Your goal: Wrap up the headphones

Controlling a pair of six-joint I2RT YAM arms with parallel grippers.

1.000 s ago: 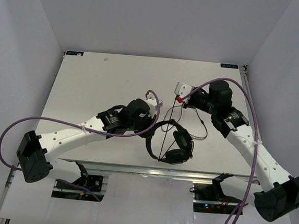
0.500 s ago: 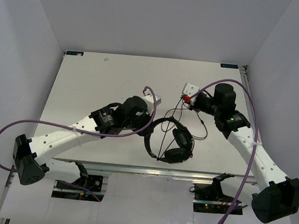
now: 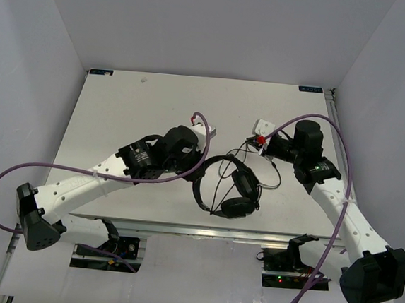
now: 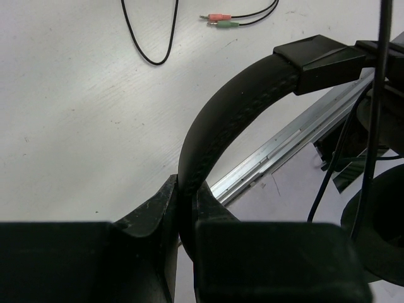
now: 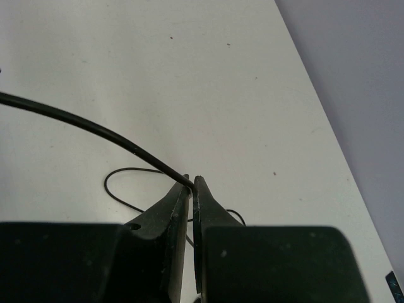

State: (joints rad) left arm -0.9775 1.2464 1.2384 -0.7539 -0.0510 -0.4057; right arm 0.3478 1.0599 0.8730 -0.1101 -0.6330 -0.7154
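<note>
The black headphones [image 3: 236, 190] are near the table's front edge, cups to the right, headband [image 3: 200, 194] arching left. My left gripper [image 3: 201, 170] is shut on the headband; in the left wrist view the band [image 4: 233, 107] rises from between the jaws of my left gripper [image 4: 187, 197]. The thin dark cord [image 3: 230, 175] runs up from the cups to my right gripper [image 3: 257, 142], which is shut on the cord [image 5: 95, 130] at the tips of my right gripper [image 5: 192, 184]. The pink and green plugs [image 4: 218, 21] lie on the table.
The white table [image 3: 135, 110] ends in an aluminium rail [image 4: 284, 146] just beyond the headphones. A slack cord loop [image 3: 277, 178] lies right of the cups. Thick purple cables [image 3: 334, 145] arc over both arms. White walls close in the sides and back.
My right gripper has moved right and down with the cord, drawing it tighter. My left arm has shifted a little left, taking the headband and the headphones with it.
</note>
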